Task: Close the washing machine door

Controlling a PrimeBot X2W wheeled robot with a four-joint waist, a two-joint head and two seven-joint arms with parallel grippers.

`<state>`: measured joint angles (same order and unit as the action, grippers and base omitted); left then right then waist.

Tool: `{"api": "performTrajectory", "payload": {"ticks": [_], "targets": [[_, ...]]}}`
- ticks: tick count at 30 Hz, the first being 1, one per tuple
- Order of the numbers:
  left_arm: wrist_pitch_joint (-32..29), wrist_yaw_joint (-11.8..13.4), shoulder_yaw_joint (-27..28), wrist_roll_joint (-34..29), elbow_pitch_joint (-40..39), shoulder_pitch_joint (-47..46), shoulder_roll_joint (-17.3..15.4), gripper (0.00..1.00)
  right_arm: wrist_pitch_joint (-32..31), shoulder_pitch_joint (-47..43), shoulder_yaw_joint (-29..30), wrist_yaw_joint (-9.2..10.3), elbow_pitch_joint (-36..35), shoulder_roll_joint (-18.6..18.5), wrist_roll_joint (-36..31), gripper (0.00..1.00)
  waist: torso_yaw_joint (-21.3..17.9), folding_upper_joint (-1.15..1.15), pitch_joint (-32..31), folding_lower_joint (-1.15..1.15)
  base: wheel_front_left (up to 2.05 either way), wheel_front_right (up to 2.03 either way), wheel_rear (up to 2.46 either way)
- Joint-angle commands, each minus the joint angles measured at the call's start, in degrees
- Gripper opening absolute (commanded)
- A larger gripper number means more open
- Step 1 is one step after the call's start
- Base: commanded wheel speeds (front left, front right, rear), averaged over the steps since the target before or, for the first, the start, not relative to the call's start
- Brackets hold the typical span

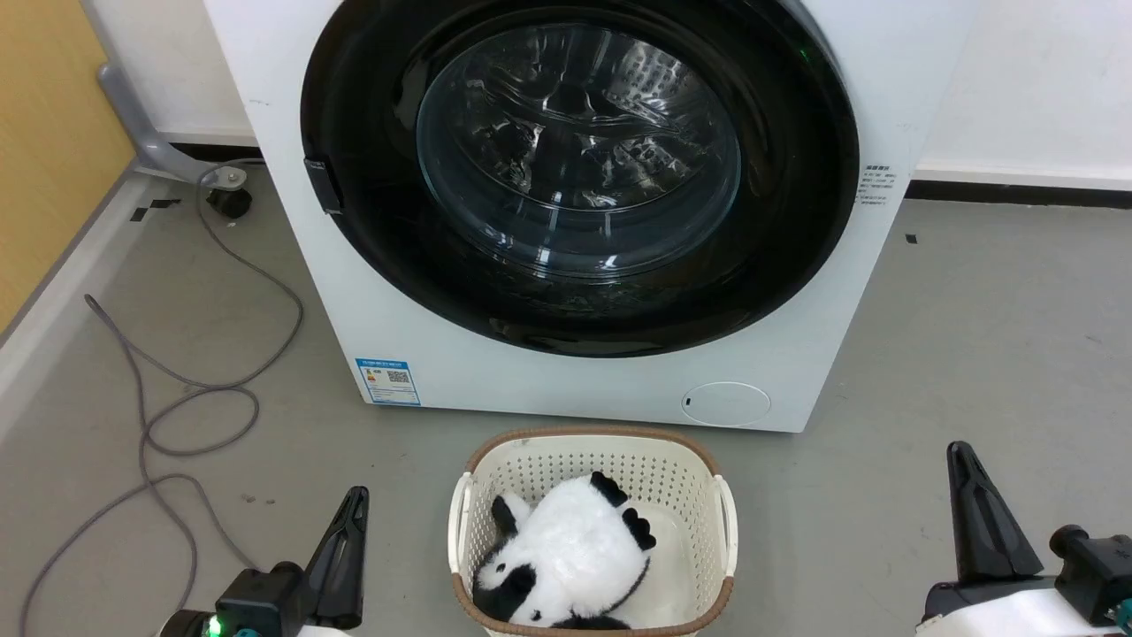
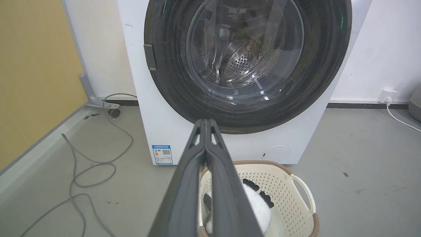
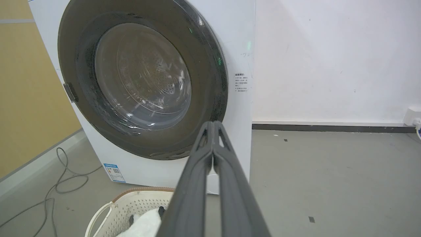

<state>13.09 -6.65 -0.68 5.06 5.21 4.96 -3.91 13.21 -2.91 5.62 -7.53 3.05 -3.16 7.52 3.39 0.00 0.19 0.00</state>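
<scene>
The white washing machine (image 1: 584, 389) stands straight ahead. Its round black door (image 1: 796, 221) lies flat against the front, closed, and the steel drum shows through the glass window (image 1: 579, 150). The same door (image 2: 171, 82) and door (image 3: 210, 108) appear in both wrist views. My left gripper (image 1: 354, 500) sits low at the left, shut and holding nothing, its fingertips pressed together (image 2: 205, 122). My right gripper (image 1: 959, 453) sits low at the right, shut and holding nothing too (image 3: 213, 124). Both are well back from the machine.
A cream laundry basket (image 1: 721, 513) with a plush panda (image 1: 566, 557) stands on the floor between my grippers, just before the machine. A grey cable (image 1: 177, 407) loops over the floor at the left, beside a yellow wall (image 1: 44, 133). A wall socket (image 2: 386, 95) sits at the right.
</scene>
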Motion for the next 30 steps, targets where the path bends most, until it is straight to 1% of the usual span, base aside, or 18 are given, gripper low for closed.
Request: {"api": "performTrajectory", "payload": {"ticks": [1, 30], "targets": [[-0.3, 0.36, 0.12, -0.5, -0.36, -0.59, 0.12, 0.0, -0.36, 0.35, -0.15, 0.01, -0.29, 0.04, -0.49, 0.0, -0.03, 0.0, 0.0, 0.0, 0.0, 0.0, 0.0], [-3.69, 2.03, 0.27, -1.71, -1.64, -1.75, 0.36, 0.0, -3.77, 1.03, -1.6, 0.02, -1.02, 0.1, -2.35, 0.0, -0.92, 0.0, -0.05, 0.0, 0.0, 0.0, 0.0]]}}
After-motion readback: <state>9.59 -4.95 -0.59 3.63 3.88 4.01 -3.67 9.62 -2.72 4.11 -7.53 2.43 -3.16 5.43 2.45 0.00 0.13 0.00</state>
